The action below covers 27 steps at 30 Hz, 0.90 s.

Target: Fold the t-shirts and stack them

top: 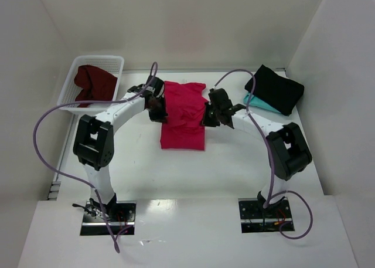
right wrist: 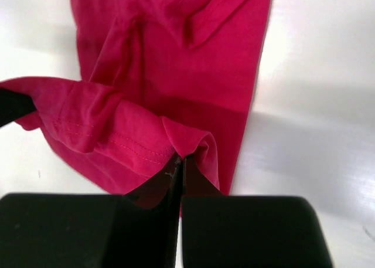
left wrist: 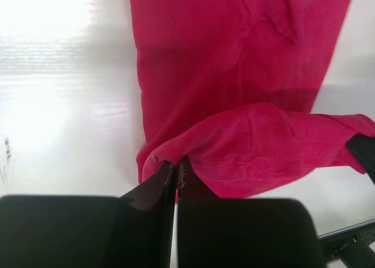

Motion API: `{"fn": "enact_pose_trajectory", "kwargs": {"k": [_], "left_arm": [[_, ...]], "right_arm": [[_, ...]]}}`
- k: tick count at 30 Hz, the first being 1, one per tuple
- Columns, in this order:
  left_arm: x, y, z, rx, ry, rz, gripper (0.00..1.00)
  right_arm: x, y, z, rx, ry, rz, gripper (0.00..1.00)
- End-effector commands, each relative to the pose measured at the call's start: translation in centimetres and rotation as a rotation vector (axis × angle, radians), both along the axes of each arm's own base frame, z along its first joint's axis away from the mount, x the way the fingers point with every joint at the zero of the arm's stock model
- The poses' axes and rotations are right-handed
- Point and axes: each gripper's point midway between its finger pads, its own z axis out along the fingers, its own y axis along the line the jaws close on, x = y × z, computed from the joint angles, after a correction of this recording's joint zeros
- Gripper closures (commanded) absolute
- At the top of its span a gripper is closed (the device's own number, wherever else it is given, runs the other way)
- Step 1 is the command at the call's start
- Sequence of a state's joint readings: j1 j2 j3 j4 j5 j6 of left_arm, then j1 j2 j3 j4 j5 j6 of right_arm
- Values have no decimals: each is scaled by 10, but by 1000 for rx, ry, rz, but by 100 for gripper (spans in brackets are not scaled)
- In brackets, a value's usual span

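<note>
A crimson-pink t-shirt [top: 183,118] lies as a long strip in the middle of the table. My left gripper [top: 157,109] is shut on its stitched edge at the left side [left wrist: 177,165]. On the right side, my right gripper [top: 210,116] is shut on the same edge [right wrist: 180,159]. That edge hangs raised between them over the flat part of the shirt [left wrist: 234,63] [right wrist: 176,57]. A dark maroon t-shirt [top: 94,83] lies crumpled in the basket. At the back right, a folded black t-shirt [top: 275,87] rests on a teal t-shirt [top: 261,105].
The white lattice basket [top: 73,74] stands at the back left beside the left wall. White walls close in the table on the left, back and right. Purple cables loop from both arms.
</note>
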<state>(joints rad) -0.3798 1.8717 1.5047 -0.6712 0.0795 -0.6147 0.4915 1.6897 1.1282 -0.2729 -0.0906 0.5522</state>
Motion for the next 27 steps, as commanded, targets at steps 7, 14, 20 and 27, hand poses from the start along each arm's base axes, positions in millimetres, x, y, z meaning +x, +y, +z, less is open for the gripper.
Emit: {"fn": "enact_pose_trajectory", "kwargs": {"k": [7, 14, 20, 27], "left_arm": [[44, 5, -34, -23, 2, -25, 100], [67, -5, -32, -69, -23, -35, 94], [85, 4, -21, -88, -80, -27, 62], [90, 21, 58, -114, -235, -30, 29]], "right_arm": [[61, 4, 8, 22, -98, 1, 100], [77, 7, -7, -14, -91, 1, 91], [95, 7, 14, -21, -187, -6, 42], [95, -12, 89, -35, -343, -71, 24]]}}
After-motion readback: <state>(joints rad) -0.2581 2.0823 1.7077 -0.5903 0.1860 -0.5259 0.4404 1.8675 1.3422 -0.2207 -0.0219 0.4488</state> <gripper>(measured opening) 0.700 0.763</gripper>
